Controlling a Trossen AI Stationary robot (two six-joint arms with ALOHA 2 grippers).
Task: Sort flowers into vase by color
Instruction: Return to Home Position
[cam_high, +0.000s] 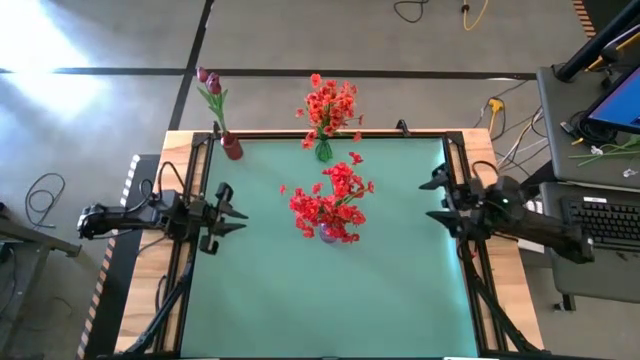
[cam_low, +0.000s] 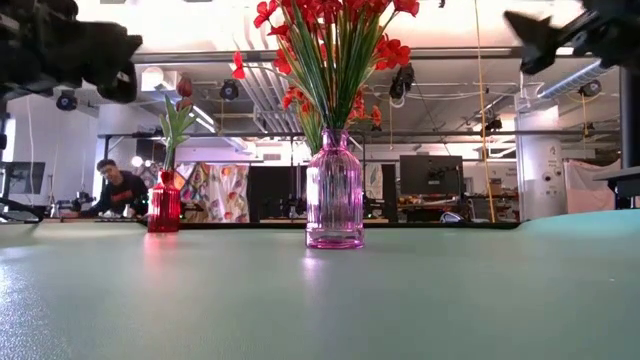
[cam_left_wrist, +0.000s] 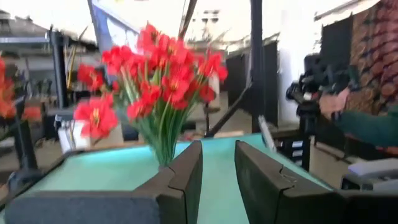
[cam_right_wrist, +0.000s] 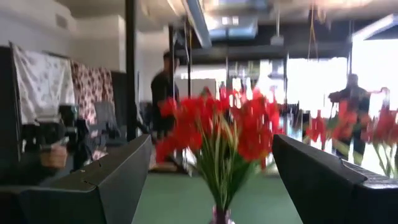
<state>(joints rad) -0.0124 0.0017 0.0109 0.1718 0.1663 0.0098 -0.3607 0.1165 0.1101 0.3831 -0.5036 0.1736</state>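
L gripper (cam_high: 236, 210): released, fingers apart w/ a narrow gap, nothing btwn them. It hangs over the left edge of the mat (cam_high: 400, 290), raised off it, pointing inward toward mid-table.

R gripper (cam_high: 434, 198): released too, fingers spread wide, nothing held. It's over the right edge of the mat, also raised, facing the L one across the table. Both are well apart from every vase.

Btwn the two, at mid-mat, the purple vase (cam_high: 328, 234) stands upright w/ the red bunch (cam_high: 332, 200) in it; stems fan out from the neck, blooms on top. Both wrist views look straight at this bunch.

Behind it, at the mat's far edge, is the green vase (cam_high: 323, 152), upright, holding the orange-red bunch (cam_high: 330, 105).

Near the far-left corner, the red vase (cam_high: 232, 148) holds the magenta buds (cam_high: 208, 78) w/ green leaves, stems leaning out past the table edge.

All three vases are apart from each other.

Low view: a person (cam_low: 120, 188) sits in the room behind the red vase.
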